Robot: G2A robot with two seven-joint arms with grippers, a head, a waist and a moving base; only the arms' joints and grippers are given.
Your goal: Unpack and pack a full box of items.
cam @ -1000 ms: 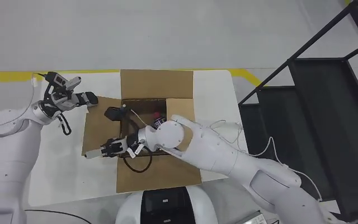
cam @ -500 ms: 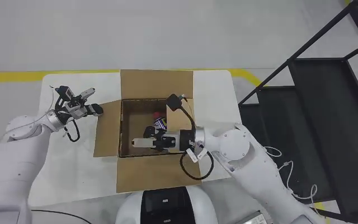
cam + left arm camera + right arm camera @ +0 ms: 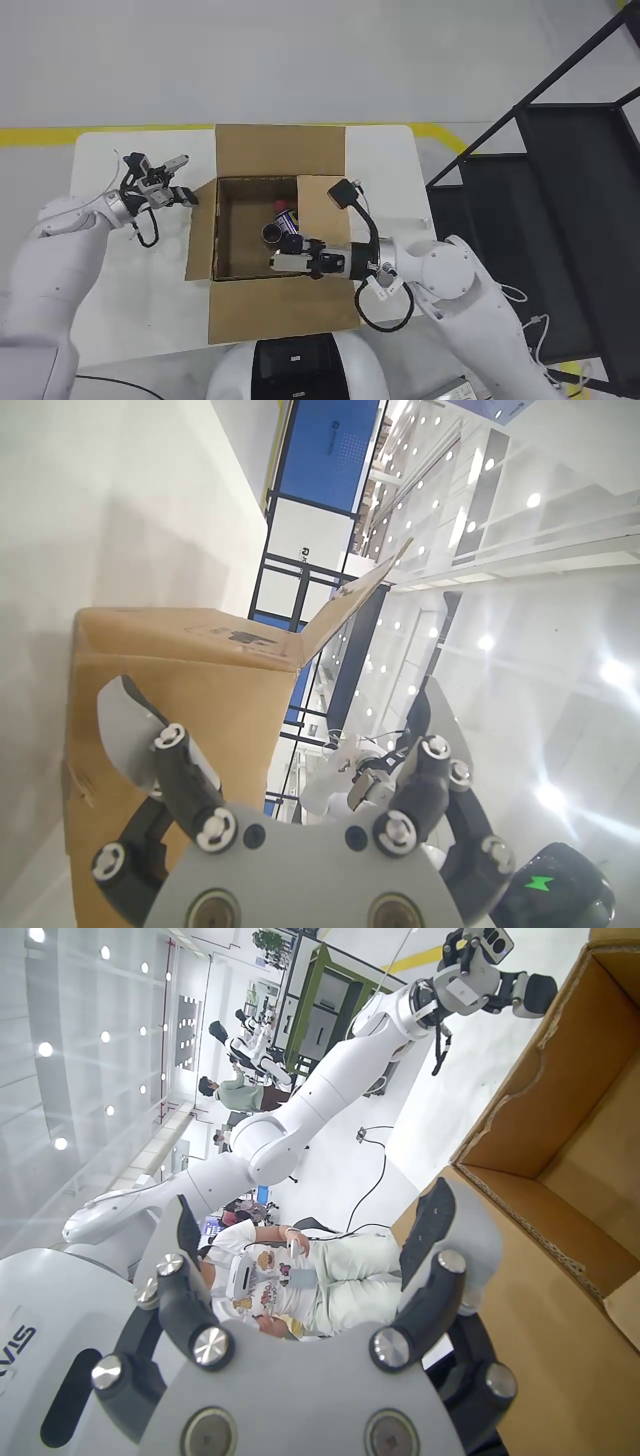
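Note:
An open cardboard box [image 3: 281,150] stands mid-table with its flaps spread. Inside lie a round can [image 3: 272,233] and a dark item [image 3: 286,213] near the right wall. My right gripper [image 3: 279,262] hangs open and empty over the box's front edge. In the right wrist view it [image 3: 310,1228] is beside the box [image 3: 565,1093]. My left gripper [image 3: 188,194] is open just outside the half-raised left flap [image 3: 200,240]. In the left wrist view it [image 3: 280,725] faces the box's outer wall [image 3: 175,680] with nothing between the fingers.
The white table [image 3: 110,300] has bare room left of the box and a narrower strip on the right. A black stair frame [image 3: 540,190] stands beyond the table's right edge. The left arm's gripper [image 3: 530,988] is seen far off in the right wrist view.
My right arm has pulled back to the right, its gripper going from the left flap to the box's front edge. The left flap has swung upward. The left gripper moved closer to it.

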